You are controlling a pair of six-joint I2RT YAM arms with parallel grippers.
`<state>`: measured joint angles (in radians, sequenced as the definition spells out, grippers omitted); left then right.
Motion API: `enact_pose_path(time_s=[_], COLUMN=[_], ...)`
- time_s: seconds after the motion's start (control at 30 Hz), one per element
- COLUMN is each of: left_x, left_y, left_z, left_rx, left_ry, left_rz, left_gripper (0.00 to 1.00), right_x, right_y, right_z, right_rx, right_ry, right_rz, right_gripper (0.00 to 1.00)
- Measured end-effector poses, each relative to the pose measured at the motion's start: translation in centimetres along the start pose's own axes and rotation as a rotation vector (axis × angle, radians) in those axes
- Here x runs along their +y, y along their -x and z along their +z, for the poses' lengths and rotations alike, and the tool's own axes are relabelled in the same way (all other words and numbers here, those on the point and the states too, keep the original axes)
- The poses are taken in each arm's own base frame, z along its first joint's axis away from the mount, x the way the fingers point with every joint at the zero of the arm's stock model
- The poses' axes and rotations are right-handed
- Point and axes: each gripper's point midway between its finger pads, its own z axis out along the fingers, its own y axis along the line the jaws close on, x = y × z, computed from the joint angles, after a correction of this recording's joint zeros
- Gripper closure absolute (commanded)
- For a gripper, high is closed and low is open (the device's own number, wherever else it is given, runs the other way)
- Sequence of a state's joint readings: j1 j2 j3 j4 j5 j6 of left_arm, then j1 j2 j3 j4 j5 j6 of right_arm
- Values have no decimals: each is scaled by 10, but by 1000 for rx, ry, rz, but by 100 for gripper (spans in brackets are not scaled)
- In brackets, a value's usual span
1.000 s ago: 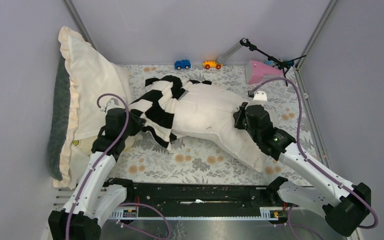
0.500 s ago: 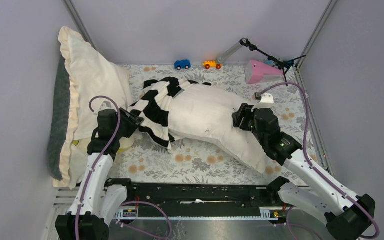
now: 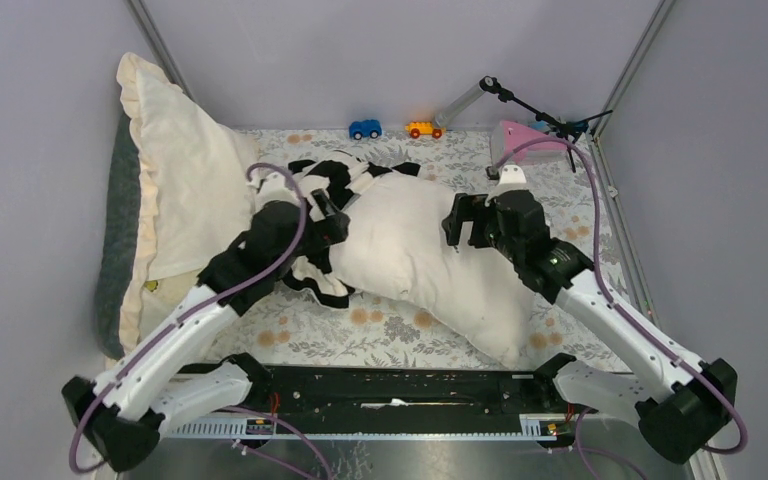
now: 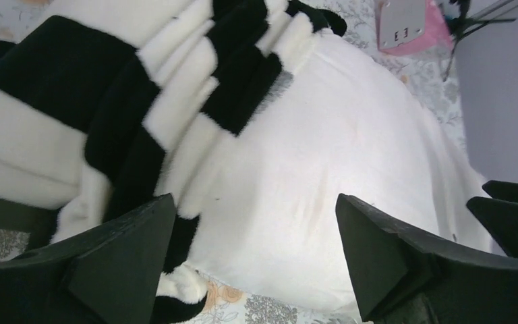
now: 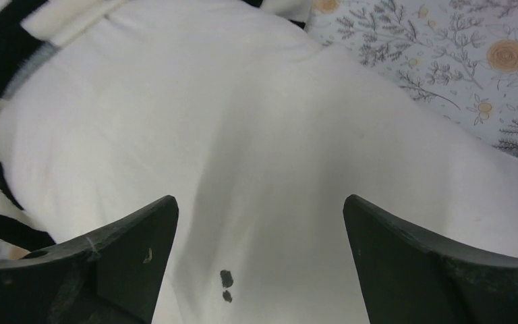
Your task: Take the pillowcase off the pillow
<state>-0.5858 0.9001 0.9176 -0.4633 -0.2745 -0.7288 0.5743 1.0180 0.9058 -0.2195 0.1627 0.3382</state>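
The plump off-white pillow lies slantwise across the floral cloth. The black-and-white striped pillowcase is bunched over its left end. My left gripper hovers open at the edge of the bunched stripes, fingers pointing right. In the left wrist view the pillowcase fills the left, the bare pillow the right, and my left gripper holds nothing. My right gripper stands open over the pillow's middle. The right wrist view shows the pillow with a dark speck between the spread fingers of my right gripper.
A cream ruffled pillow with grey backing leans along the left wall. At the back stand a blue toy car, an orange toy car, a pink object and a black stand. Floral cloth shows in front.
Both grippers went from shut to open and let go of the fabric. My left arm swung right, onto the bunched pillowcase. My right gripper stayed over the pillow.
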Motion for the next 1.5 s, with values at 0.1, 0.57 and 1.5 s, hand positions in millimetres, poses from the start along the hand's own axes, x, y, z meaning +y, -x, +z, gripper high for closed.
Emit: enact_pose_path(time_s=[0.1, 0.57, 1.5], left_x=[-24, 17, 158], left_y=[-10, -40, -33], left_z=[10, 60, 57], left_rx=[6, 86, 46], left_ry=[44, 277, 122], left_rz=[103, 248, -466], left_gripper=[1, 8, 5], right_x=[-3, -4, -9], right_y=[-18, -67, 0], right_z=[14, 25, -33], right_rx=[83, 208, -40], right_ry=[-27, -51, -38], right_rz=[-34, -99, 14], right_gripper=[0, 0, 0])
